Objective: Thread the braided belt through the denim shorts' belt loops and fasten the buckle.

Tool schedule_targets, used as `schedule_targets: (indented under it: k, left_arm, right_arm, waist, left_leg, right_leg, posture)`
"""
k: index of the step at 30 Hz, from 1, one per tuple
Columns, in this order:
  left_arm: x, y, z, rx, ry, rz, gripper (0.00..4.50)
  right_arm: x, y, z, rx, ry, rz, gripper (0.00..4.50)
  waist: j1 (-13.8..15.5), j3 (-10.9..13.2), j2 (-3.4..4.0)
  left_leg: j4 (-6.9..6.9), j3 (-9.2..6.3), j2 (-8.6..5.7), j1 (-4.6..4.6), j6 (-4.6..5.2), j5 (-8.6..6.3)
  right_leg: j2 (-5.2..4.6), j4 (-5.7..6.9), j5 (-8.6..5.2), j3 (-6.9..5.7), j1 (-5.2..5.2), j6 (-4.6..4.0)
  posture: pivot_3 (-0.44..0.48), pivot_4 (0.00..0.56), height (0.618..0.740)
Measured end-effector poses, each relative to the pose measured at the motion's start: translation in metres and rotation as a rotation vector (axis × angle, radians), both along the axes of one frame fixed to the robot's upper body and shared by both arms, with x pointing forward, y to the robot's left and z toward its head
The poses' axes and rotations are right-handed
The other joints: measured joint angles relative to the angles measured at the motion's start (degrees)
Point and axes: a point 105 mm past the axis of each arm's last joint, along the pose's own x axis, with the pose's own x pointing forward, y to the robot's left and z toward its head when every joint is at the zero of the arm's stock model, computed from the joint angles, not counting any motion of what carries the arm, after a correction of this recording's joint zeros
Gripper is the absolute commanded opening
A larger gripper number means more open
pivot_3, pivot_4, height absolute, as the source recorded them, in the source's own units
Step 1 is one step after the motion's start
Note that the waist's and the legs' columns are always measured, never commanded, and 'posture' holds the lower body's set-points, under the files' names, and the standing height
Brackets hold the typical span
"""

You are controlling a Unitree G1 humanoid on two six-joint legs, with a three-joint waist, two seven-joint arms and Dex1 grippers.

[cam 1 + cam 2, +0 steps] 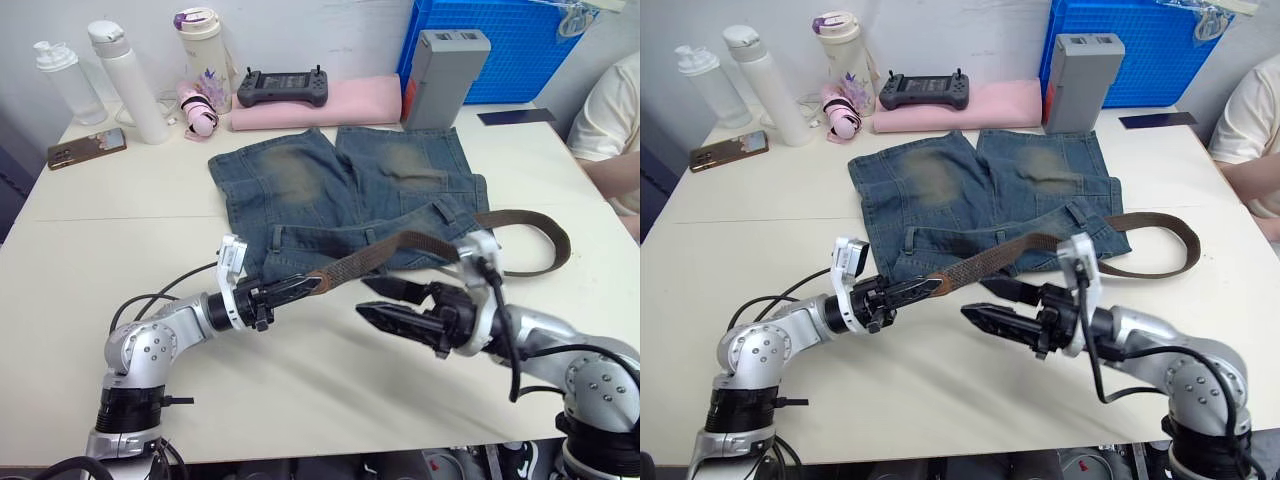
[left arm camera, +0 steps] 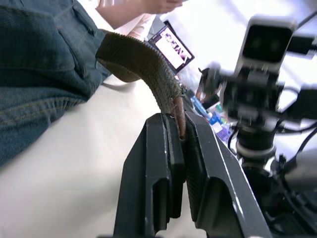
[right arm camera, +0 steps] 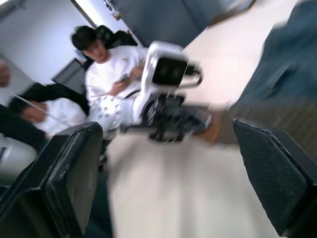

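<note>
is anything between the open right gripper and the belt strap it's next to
Nothing visible. The right gripper, jaws open, sits just below the raised stretch of the braided belt, with only bare table under it. The left gripper is shut on the belt's tip, off to the side, not in the gap.

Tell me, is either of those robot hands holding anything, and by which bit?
The left gripper has its jaws shut on the braided belt, pinching it at its tapered tip. The right gripper is open and holds nothing.
</note>
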Motion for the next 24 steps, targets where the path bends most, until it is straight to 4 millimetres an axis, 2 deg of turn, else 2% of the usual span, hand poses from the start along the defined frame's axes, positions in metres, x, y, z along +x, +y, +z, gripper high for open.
schedule_targets:
  k: [4, 8, 11, 14, 17, 22, 24]
  left_arm:
    - [0.000, -0.001, 0.005, -0.013, -0.003, -0.007, 0.00]
    - [-0.002, -0.002, 0.008, -0.026, 0.003, -0.023, 0.00]
    - [-0.003, -0.002, 0.008, -0.030, 0.007, -0.028, 0.00]
    - [-0.003, 0.000, 0.009, -0.028, 0.006, -0.023, 0.00]
    - [-0.002, 0.000, 0.009, -0.025, 0.008, -0.018, 0.00]
    - [-0.002, 0.000, 0.009, -0.022, 0.011, -0.011, 0.00]
    - [-0.001, 0.000, 0.008, -0.018, 0.014, -0.004, 0.00]
  right_arm:
    - [0.001, 0.008, -0.012, 0.051, 0.129, -0.020, 4.46]
    - [0.029, 0.011, -0.015, 0.200, 0.249, -0.156, 4.46]
    - [0.045, 0.006, -0.014, 0.298, 0.319, -0.237, 4.46]
    - [0.061, -0.006, -0.002, 0.430, 0.354, -0.314, 4.46]
    - [0.067, -0.015, 0.001, 0.482, 0.378, -0.357, 4.46]
    - [0.068, -0.015, -0.001, 0.484, 0.402, -0.368, 2.35]
    - [0.068, -0.015, -0.002, 0.481, 0.408, -0.376, 1.36]
  waist:
    - [-0.1, 0.0, 0.00]
    - [-0.2, 0.0, -0.01]
    - [-0.1, 0.0, 0.00]
    - [-0.1, 0.0, 0.00]
    - [-0.2, 0.0, 0.00]
    - [-0.3, 0.0, 0.00]
    - [-0.3, 0.0, 0.00]
  left_leg:
    - [0.01, 0.03, -0.01, 0.00, 0.00, 0.00]
    - [0.02, 0.09, 0.00, 0.01, -0.01, 0.00]
    - [0.01, 0.09, -0.01, -0.02, 0.00, 0.00]
    - [0.02, 0.10, -0.02, -0.02, 0.00, 0.00]
    - [0.01, 0.10, -0.01, -0.03, 0.00, 0.00]
    - [0.00, 0.12, 0.01, -0.03, 0.00, 0.00]
    - [0.00, 0.11, 0.00, -0.03, 0.00, 0.00]
  right_leg:
    - [0.00, 0.03, 0.00, 0.03, -0.03, 0.00]
    - [0.01, 0.08, -0.01, 0.05, -0.07, -0.01]
    - [0.01, 0.07, -0.01, 0.06, -0.10, -0.01]
    - [0.00, 0.07, -0.01, 0.07, -0.09, -0.01]
    - [0.01, 0.06, -0.01, 0.06, -0.10, -0.02]
    - [0.01, 0.07, -0.01, 0.07, -0.12, -0.02]
    - [0.01, 0.07, -0.01, 0.08, -0.12, -0.02]
  posture:
    - [0.000, 0.150, 0.705]
    - [0.000, 0.150, 0.705]
    - [0.000, 0.150, 0.705]
    - [0.000, 0.150, 0.705]
    - [0.000, 0.150, 0.705]
    - [0.000, 0.150, 0.705]
    - [0.000, 0.150, 0.705]
